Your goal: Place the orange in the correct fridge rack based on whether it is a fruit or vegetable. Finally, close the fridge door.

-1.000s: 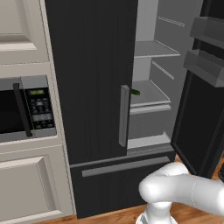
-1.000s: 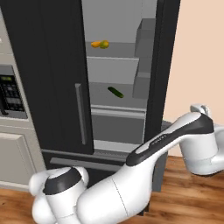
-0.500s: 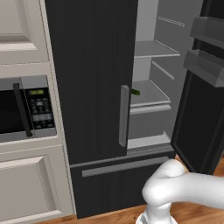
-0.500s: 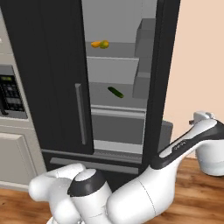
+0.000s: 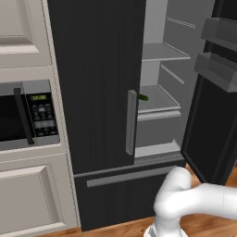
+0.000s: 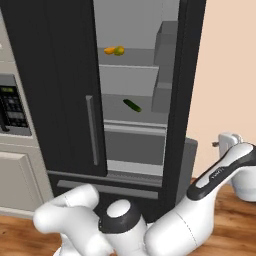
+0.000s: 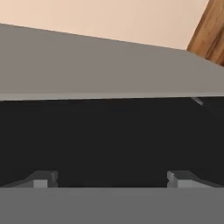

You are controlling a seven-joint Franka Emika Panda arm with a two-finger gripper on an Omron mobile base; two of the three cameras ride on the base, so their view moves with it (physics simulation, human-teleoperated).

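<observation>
the orange point(image 6: 109, 50) already lies on the fridge rack point(image 6: 135, 58), toward its left edge, beside a yellow-green fruit point(image 6: 119, 50). the gripper point(image 7: 113, 179), fingers spread and empty, faces the open fridge door point(image 6: 182, 100); a glancing push might leave it ajar.

Tall black fridge point(image 5: 97, 83) with right door point(image 5: 217, 92) swung open, built-in microwave point(image 5: 28, 115) among cream cabinets point(image 5: 28, 203), wooden floor point(image 6: 15, 240), peach wall point(image 6: 225, 70).
</observation>
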